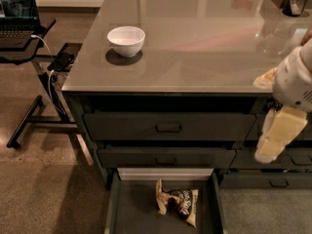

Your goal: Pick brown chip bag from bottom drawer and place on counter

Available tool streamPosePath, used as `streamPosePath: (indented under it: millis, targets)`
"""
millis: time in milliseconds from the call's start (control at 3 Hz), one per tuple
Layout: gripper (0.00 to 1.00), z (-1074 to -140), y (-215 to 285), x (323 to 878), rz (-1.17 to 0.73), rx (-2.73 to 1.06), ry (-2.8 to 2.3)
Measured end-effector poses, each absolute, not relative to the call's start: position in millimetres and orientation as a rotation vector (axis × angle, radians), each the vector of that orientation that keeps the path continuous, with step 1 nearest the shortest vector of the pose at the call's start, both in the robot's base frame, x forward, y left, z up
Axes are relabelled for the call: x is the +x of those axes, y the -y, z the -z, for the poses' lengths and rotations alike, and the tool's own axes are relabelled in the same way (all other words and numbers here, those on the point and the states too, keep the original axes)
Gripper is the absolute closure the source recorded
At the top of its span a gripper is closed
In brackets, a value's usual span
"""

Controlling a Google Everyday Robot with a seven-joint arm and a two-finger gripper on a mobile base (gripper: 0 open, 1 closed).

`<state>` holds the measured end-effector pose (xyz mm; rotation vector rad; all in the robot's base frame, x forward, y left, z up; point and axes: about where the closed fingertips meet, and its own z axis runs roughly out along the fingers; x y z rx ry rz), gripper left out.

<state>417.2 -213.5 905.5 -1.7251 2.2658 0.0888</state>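
The brown chip bag (178, 202) lies flat inside the open bottom drawer (131, 213), near its middle and slightly to the right. The counter (195, 38) is the glossy grey-brown top of the dark cabinet island. My gripper (273, 143) hangs at the right edge of the view, in front of the cabinet's right side, a little above the height of the counter top. It is well above and to the right of the bag and holds nothing that I can see. The white arm (295, 79) above it covers the counter's front right corner.
A white bowl (126, 40) stands on the counter's left part. Two shut handled drawers (168, 127) sit above the open one. A black laptop stand (24, 38) with cables stands on the floor at the left. Dark and orange items sit at the counter's far right.
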Motion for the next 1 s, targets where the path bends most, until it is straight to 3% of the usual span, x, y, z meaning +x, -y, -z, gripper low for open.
streamPosePath:
  millis: [667,1000]
  targets:
    - [0.42,-834.7,201.1,381.5,-0.251,-1.596,-2.102]
    - [0.65,-797.9,195.8,388.9,-0.269,-1.488,-2.085]
